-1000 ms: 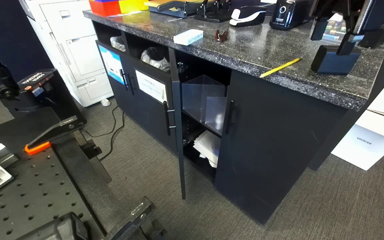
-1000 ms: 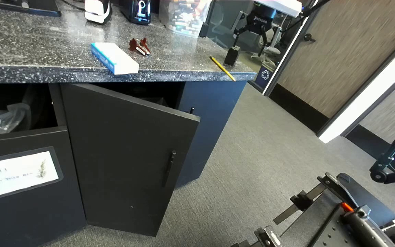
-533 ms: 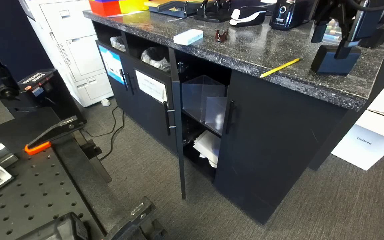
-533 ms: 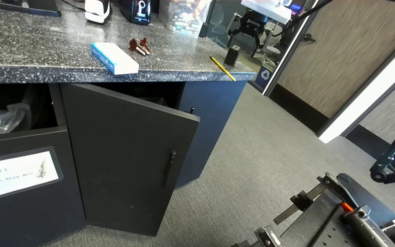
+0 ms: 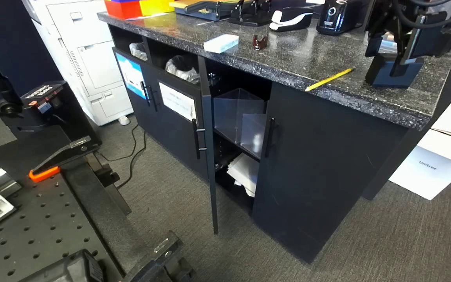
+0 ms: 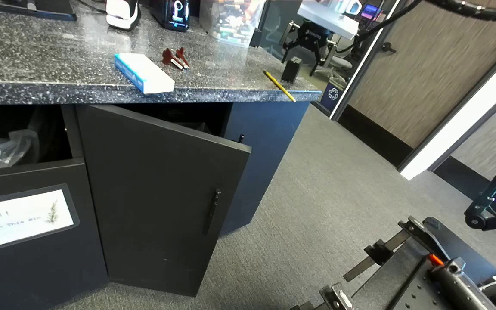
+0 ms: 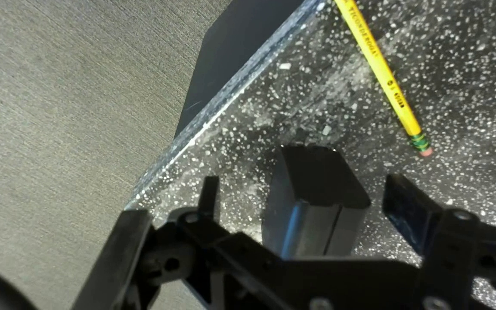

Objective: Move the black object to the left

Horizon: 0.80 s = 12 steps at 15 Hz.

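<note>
The black object is a small block standing on the speckled counter near its end corner. It also shows in an exterior view and in the wrist view, with a dark top and a bluish edge. My gripper is open. In the wrist view its fingers lie on either side of the block, with a visible gap on each side. In an exterior view my gripper is at the block, one finger in front of part of it. It also shows in an exterior view around the block's upper part.
A yellow pencil lies near the block, its tip at the counter's front edge. A dark red staple remover and a white box lie further along. A clear bin of markers stands behind.
My gripper has moved lower and turned, from beside and above the block to having its fingers on both sides of it. The black object has not moved.
</note>
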Each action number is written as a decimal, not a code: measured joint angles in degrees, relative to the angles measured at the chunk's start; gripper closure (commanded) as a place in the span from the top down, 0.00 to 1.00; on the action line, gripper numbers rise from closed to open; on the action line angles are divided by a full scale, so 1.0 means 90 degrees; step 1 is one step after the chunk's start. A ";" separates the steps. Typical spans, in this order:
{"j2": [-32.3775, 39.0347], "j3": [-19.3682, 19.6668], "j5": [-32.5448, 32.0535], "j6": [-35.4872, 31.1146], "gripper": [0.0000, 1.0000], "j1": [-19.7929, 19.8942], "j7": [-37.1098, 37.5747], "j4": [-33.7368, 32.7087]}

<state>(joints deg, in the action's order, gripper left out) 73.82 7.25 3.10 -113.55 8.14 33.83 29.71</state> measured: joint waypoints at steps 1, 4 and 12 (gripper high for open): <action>0.0024 0.0001 -0.0007 -0.0096 0.62 -0.0002 0.0000 -0.0002; 0.0086 0.0005 -0.0021 -0.0354 0.39 -0.0005 0.0000 -0.0004; 0.0140 0.0036 -0.0187 -0.0574 0.19 -0.0164 -0.0042 -0.0061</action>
<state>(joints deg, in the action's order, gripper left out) 75.08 7.58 1.42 -118.72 6.67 33.45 29.16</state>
